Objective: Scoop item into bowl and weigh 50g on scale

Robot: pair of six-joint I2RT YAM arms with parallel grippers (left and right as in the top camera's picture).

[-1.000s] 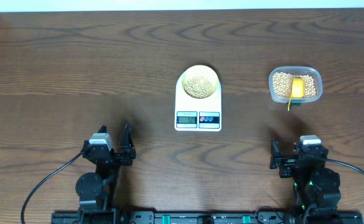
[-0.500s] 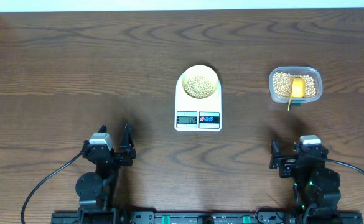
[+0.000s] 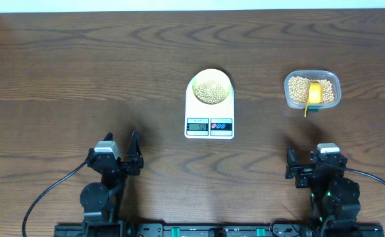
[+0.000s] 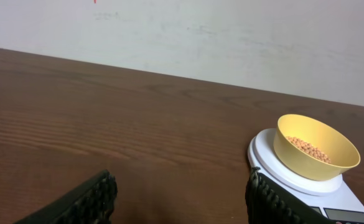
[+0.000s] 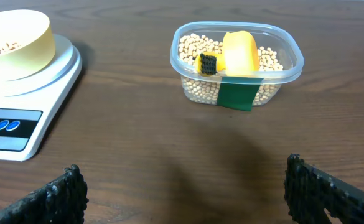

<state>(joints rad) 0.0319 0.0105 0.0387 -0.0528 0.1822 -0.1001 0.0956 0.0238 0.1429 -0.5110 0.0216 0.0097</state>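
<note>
Nearest the base, left arm [image 3: 110,164] and right arm [image 3: 327,172] sit parked, jaws apart and empty; nothing's moved this past second. Farther out, beans [image 3: 210,90] sit in the bowl [image 4: 309,158] on the scale [image 3: 191,108], and the scoop [image 3: 316,92] is in the tub [image 3: 337,82]. Weighing looks done.

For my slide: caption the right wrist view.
Yellow scoop resting in the clear tub of beans, beside the bowl on the white scale.
</note>
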